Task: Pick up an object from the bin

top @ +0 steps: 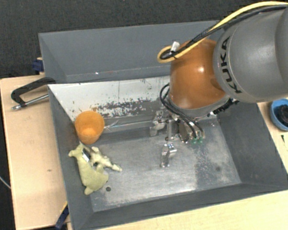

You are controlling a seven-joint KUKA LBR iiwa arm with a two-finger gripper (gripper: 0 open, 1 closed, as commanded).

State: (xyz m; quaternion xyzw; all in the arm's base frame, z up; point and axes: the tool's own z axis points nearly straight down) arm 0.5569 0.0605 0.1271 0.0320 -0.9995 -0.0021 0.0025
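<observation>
My gripper [163, 140] hangs over the middle of the bin floor, open, with bare metal between its fingers. An orange ball [89, 126] rests against the left wall, well to the left of the gripper. Just below the ball lies a pale yellow-green toy animal [93, 168], stretched along the left side of the floor, also apart from the gripper.
The arm with its orange cover reaches in from the upper right and hides the bin's right rear part. Dark specks mark the back wall and the floor.
</observation>
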